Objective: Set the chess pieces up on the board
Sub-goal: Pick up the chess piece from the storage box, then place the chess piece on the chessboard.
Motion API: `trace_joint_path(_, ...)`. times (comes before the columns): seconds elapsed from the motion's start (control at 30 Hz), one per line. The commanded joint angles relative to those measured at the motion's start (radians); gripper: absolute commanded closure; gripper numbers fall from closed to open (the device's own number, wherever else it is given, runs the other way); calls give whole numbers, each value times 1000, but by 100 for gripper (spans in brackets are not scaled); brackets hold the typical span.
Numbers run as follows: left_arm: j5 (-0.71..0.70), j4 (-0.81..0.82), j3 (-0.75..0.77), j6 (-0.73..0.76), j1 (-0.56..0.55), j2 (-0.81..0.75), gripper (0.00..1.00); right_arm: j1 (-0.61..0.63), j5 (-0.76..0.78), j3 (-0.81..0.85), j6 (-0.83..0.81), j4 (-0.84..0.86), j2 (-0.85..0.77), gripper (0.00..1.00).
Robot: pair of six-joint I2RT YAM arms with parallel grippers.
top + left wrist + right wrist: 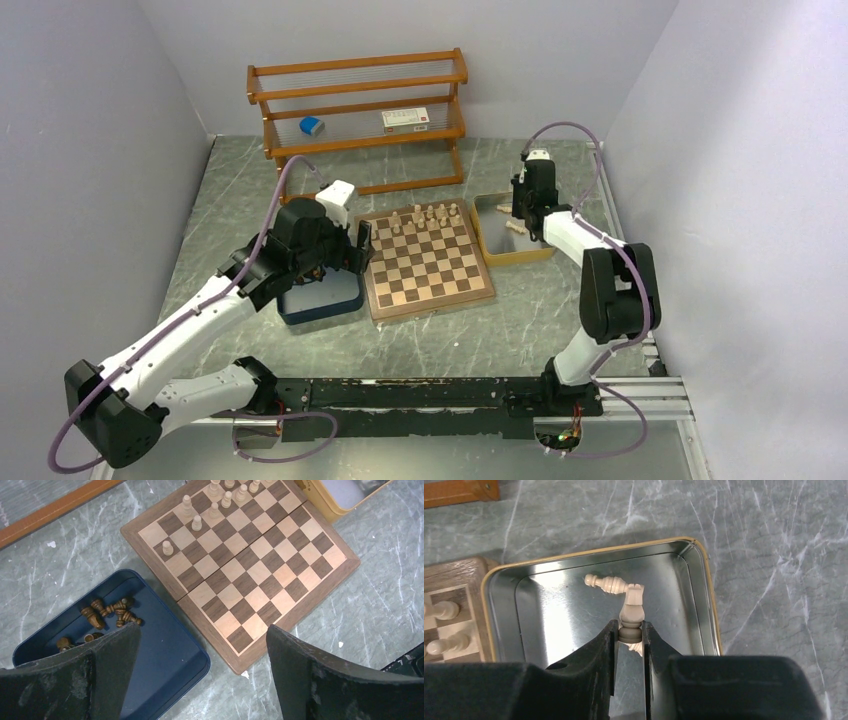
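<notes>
1. The right gripper [630, 630] was clamped on the base of a cream knight [633, 602] inside the yellow tray [589, 554], just right of the board [250, 580].
2. Two more cream pieces [605, 583] lay on their sides in that tray, one just beside the knight's top.
3. The left gripper [202, 630] stood wide apart, holding nothing, above the board's left edge and the navy tray [170, 650].
4. Several cream chessmen [197, 522] stood on the board's far rows. The dark pieces [107, 611] lay heaped in the navy tray, left of the board, with none placed. I judged the task less than half done.
</notes>
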Motion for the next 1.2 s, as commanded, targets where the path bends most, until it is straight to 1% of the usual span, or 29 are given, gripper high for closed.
trace_joint_path(0.0,23,2,15,-25,11,12,0,-7,-25,-49,7,45,-52,85)
trace_joint_path(0.07,33,1,16,-28,12,22,0,-7,-43,-66,7,55,-83,85)
trace_joint_path(0.13,48,2,20,-39,11,37,0,-6,-94,-84,8,72,-127,86)
trace_joint_path(0.3,90,4,31,-90,11,83,0,0,-265,-164,14,171,-256,85)
trace_joint_path(0.47,123,-45,100,-113,15,158,0,36,-408,-240,34,281,-372,85)
trace_joint_path(0.53,158,-39,120,-121,16,176,0,72,-437,-255,27,301,-408,86)
trace_joint_path(0.7,260,-27,191,-133,23,220,0,219,-454,-305,-22,363,-497,85)
trace_joint_path(0.8,315,-20,238,-133,26,236,0,285,-508,-318,-54,390,-527,85)
trace_joint_path(0.83,329,-17,254,-133,29,237,1,303,-533,-319,-54,396,-534,86)
trace_joint_path(0.87,343,-10,265,-132,29,237,5,321,-560,-320,-54,400,-542,86)
trace_joint_path(0.93,377,3,282,-127,32,233,9,356,-619,-326,-48,419,-558,86)
trace_joint_path(1.07,448,35,305,-115,35,220,11,404,-712,-321,-56,409,-573,86)
trace_joint_path(1.17,514,91,289,-111,35,201,15,421,-786,-329,-46,428,-582,86)
